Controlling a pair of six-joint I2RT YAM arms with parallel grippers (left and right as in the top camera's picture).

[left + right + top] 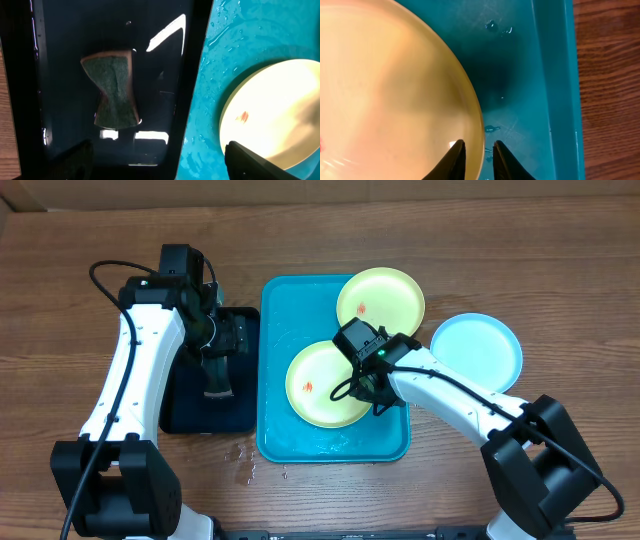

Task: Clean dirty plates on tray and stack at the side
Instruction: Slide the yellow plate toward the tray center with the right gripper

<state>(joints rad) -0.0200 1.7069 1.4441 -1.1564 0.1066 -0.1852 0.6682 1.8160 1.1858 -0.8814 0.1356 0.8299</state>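
Observation:
Two pale yellow-green plates lie in the turquoise tray (285,435): the front plate (315,385) and the back plate (380,300), each with a small red-orange smear. A light blue plate (477,350) rests on the table to the right of the tray. My right gripper (373,396) is at the front plate's right rim. In the right wrist view its fingers (457,160) straddle the rim of that plate (395,90), one inside and one outside, closing on it (476,161). My left gripper (160,167) hangs open over the black tray (60,30).
A green and brown sponge (115,90) lies in the black tray (190,408), left of the turquoise tray (200,115). Water drops sit on the wooden table (245,465) near the tray's front left corner. The tray's floor (520,75) is wet.

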